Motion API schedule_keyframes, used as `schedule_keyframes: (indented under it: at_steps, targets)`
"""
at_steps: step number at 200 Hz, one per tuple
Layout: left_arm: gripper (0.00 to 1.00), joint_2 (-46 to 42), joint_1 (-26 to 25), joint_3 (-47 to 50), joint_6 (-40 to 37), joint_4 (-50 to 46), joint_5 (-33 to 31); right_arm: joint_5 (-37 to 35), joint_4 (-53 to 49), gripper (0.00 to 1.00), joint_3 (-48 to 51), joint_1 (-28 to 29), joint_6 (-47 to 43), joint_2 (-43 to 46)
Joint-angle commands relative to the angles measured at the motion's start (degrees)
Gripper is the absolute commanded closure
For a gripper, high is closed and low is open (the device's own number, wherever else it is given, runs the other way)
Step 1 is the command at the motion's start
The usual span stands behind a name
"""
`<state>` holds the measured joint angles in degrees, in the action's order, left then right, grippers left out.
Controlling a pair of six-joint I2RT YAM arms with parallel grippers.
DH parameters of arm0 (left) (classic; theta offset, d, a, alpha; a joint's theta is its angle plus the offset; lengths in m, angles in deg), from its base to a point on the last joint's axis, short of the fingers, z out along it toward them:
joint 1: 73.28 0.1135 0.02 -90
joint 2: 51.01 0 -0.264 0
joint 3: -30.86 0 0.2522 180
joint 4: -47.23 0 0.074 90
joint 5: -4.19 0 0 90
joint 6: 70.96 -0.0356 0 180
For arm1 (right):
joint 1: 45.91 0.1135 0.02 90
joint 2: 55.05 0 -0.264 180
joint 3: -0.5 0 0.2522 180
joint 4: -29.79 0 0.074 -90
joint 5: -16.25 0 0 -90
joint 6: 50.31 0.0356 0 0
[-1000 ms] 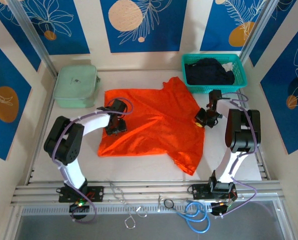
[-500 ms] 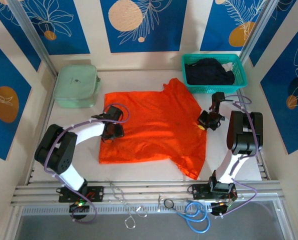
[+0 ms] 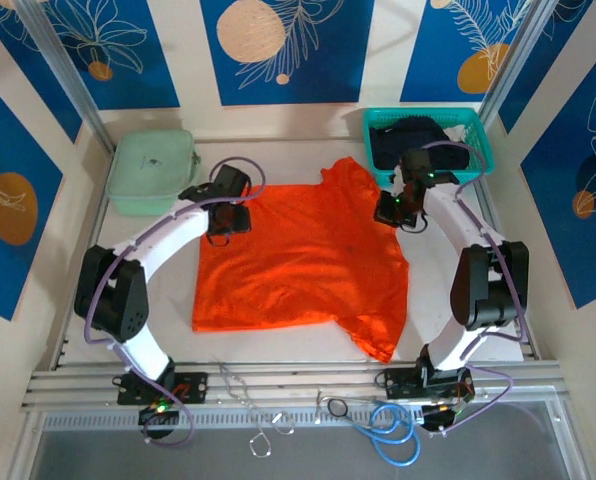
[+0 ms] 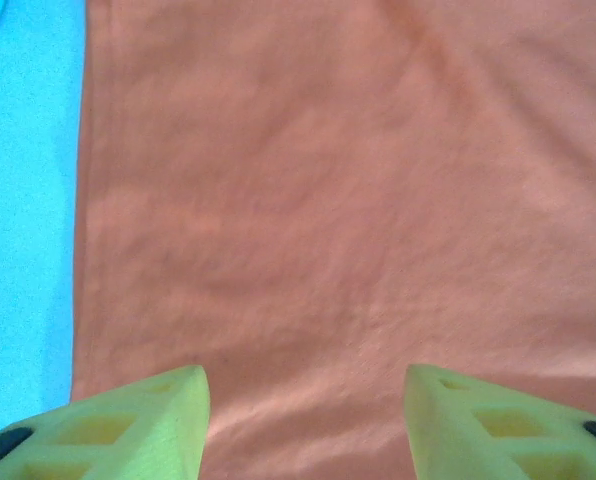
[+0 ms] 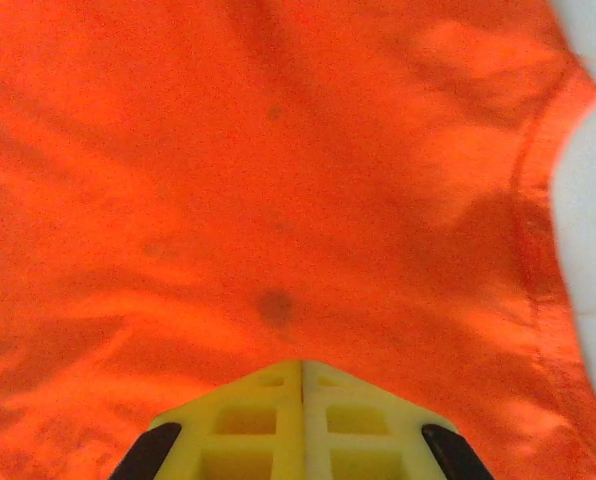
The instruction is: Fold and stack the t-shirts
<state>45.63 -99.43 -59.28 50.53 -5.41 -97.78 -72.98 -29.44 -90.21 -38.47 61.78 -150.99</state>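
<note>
While flat, t-shirt [image 3: 308,260] under left hand [image 4: 303,382]

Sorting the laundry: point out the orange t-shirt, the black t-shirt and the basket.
orange t-shirt [image 3: 308,262], top view, mid-body.
black t-shirt [image 3: 403,135], top view, bunched fabric.
teal basket [image 3: 476,138], top view, right wall.

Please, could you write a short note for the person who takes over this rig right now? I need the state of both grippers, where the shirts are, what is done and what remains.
Left gripper: open, low over the far left corner of the orange t-shirt, holding nothing.
Right gripper: shut, empty, above the orange fabric at its far right side, near the sleeve.
Orange t-shirt: spread roughly flat on the table, not folded.
Black t-shirt: crumpled in the teal basket, far right.
Done: orange one laid out.
Left: fold it, take out and fold the black one, stack both.
</note>
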Motion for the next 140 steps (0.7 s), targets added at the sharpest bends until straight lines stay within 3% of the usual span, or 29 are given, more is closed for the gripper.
schedule_keyframes:
  at_steps: [1, 23, 60, 112, 140]
  targets:
    - [0.48, -0.2, -0.9, 1.1, -1.5, -6.2, 3.2, -3.2, -8.7, 1.0, 1.1, 3.6, -2.2, -0.5]
    - [0.51, -5.3, -3.9, 6.5, -1.6, -8.6, 6.7, -6.7, -10.0, 1.0, 9.7, 8.3, 1.6, 5.9]
    - [0.55, -8.3, -9.3, 19.1, 1.1, -7.4, 12.0, -6.0, -6.6, 1.0, 23.0, 11.8, 8.4, 12.0]
    - [0.56, -4.0, -12.7, 28.6, 6.5, 2.7, 15.5, -7.4, -3.8, 1.0, 23.7, 13.1, 11.0, 4.2]
    - [0.56, 0.8, -12.5, 28.7, 7.3, 3.2, 11.7, -9.9, -3.6, 1.0, 21.9, 12.8, 10.1, -0.4]
